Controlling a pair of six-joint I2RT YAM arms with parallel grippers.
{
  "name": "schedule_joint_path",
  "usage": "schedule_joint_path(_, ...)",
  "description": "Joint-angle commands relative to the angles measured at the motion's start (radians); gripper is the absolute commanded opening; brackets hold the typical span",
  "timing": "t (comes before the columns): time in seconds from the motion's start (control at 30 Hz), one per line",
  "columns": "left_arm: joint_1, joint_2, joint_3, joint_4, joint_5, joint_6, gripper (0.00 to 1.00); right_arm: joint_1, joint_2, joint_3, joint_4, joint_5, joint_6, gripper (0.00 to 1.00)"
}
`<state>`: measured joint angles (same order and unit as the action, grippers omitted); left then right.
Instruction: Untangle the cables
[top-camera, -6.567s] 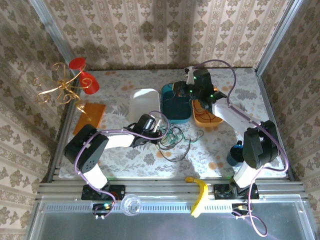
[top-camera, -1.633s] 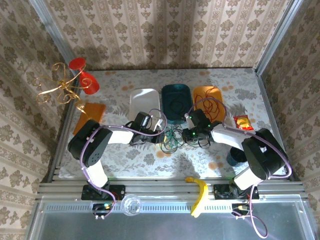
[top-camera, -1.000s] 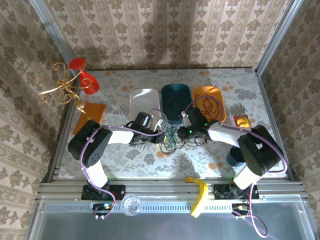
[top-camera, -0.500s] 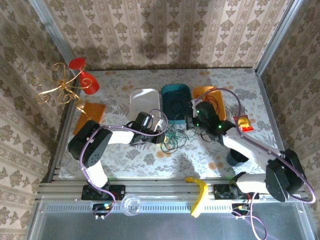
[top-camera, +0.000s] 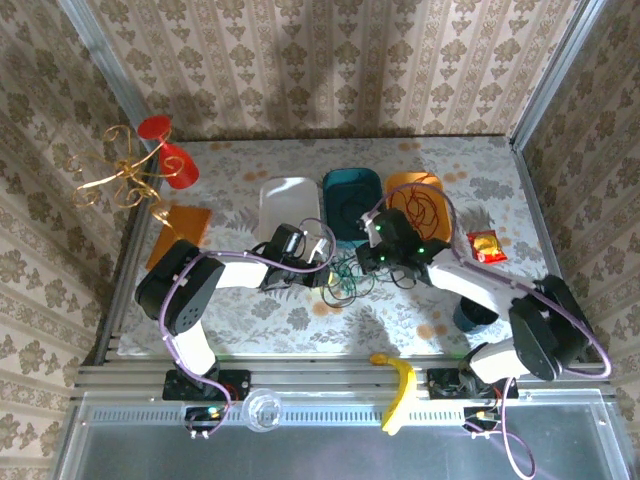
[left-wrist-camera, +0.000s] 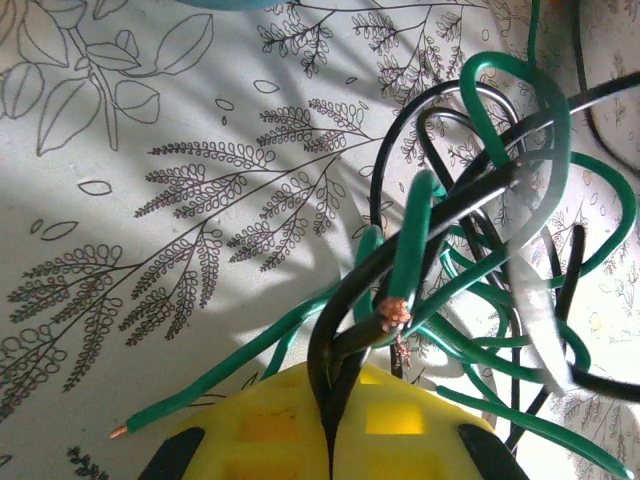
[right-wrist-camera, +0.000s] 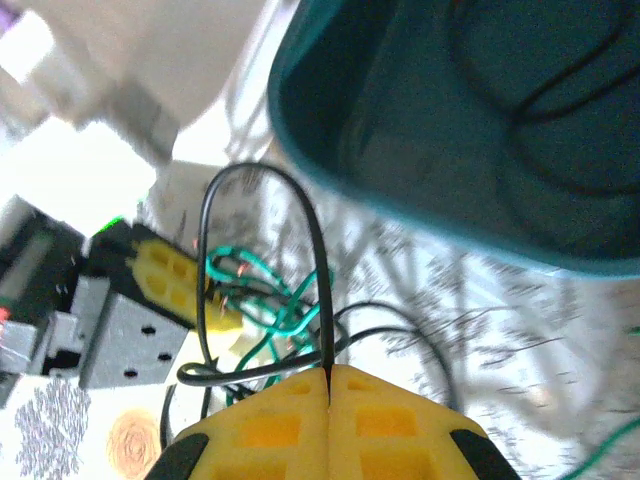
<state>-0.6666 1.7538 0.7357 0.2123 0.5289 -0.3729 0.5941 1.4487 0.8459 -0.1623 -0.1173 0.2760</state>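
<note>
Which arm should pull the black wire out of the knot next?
Right, probably. The right gripper is shut on a black wire beside the teal bin; the left gripper clamps the green-and-black tangle, anchoring it.

Left arm (top-camera: 235, 272): forearm low, reaching right toward table centre. Left gripper (left-wrist-camera: 330, 425) pads pressed together, pinching black cable (left-wrist-camera: 470, 195). Right arm (top-camera: 475, 288): forearm angled left. Right gripper (right-wrist-camera: 328, 392) likewise closed, clamping black wire loop (right-wrist-camera: 255, 168). Grippers near each other.
</note>
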Motion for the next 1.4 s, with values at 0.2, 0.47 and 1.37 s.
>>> schedule_joint_path(0.2, -0.011, 0.035, -0.025, -0.154, -0.072, 0.019, 0.0, 0.024, 0.155, 0.083, 0.019, -0.122, 0.014, 0.1)
schedule_joint_path(0.47, -0.014, 0.033, -0.03, -0.152, -0.075, 0.016, 0.0, 0.026, 0.164, 0.06, 0.003, -0.117, 0.007, 0.26)
schedule_joint_path(1.37, -0.019, 0.047, -0.016, -0.166, -0.083, 0.02, 0.0, -0.03, -0.057, -0.096, -0.06, 0.0, 0.008, 0.0)
